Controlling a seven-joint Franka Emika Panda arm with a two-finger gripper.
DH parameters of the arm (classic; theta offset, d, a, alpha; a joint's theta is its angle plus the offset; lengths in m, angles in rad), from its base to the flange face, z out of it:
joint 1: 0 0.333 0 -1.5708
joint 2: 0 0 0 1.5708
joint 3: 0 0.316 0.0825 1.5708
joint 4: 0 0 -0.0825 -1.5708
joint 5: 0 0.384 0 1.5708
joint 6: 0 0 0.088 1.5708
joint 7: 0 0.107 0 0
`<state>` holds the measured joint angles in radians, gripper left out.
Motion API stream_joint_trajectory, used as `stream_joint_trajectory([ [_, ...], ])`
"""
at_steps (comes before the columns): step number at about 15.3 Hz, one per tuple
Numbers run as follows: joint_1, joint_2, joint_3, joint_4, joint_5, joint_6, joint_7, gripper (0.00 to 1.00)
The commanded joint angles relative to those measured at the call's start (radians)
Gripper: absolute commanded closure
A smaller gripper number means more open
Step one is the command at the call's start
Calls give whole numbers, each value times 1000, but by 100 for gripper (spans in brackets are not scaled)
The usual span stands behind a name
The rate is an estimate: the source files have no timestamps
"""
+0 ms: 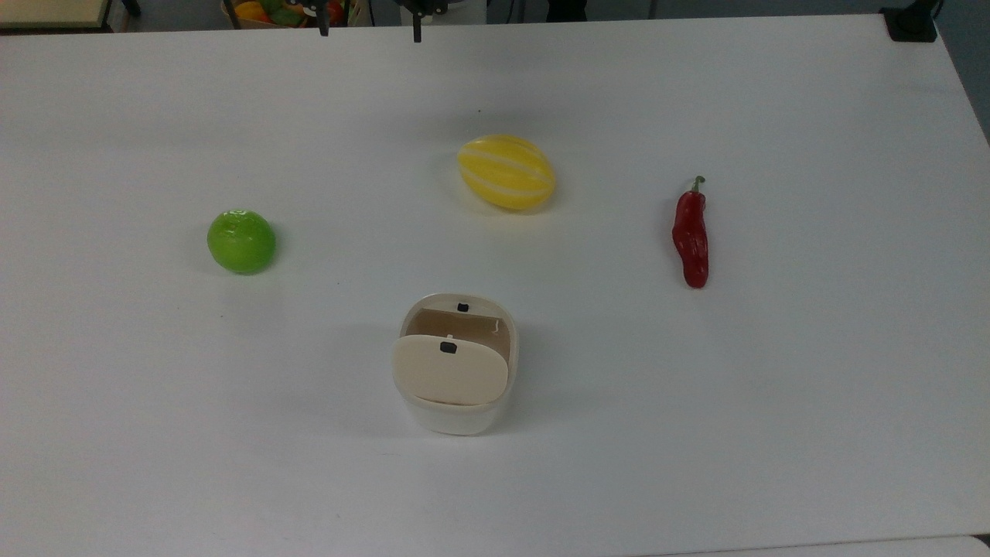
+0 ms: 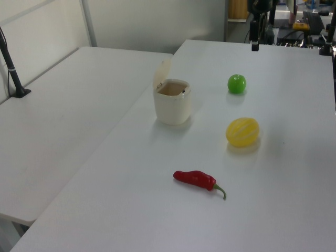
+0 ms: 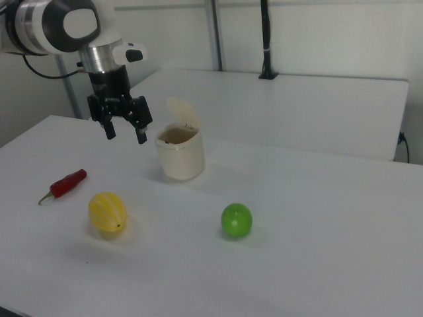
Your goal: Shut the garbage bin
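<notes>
garbage bin [image 1: 455,387] on white table [image 1: 773,402], lid [image 1: 450,369] raised, mouth uncovered | gripper [image 3: 125,130] fingers spread, holding nothing, high above the table, well apart from bin | yellow melon [image 1: 506,172], green apple [image 1: 241,241], red chili [image 1: 691,240] spread around bin, none touching it

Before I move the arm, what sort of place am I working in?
Probably a robotics lab: a plain white table set with toy food, a melon and a pepper, an open bin, and the open hand above.
</notes>
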<state>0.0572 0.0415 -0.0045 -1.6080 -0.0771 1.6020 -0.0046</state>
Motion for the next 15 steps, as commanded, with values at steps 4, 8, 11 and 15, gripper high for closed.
stream_joint_trajectory([
  [4, 0, -12, -2, -16, -4, 7, -14, 0],
  [8, 1, -12, -2, -15, 0, 9, -14, 0],
  [11, -2, -11, -2, 6, 3, 22, -8, 0],
  [15, -20, -11, -2, 16, 8, 42, -3, 0],
])
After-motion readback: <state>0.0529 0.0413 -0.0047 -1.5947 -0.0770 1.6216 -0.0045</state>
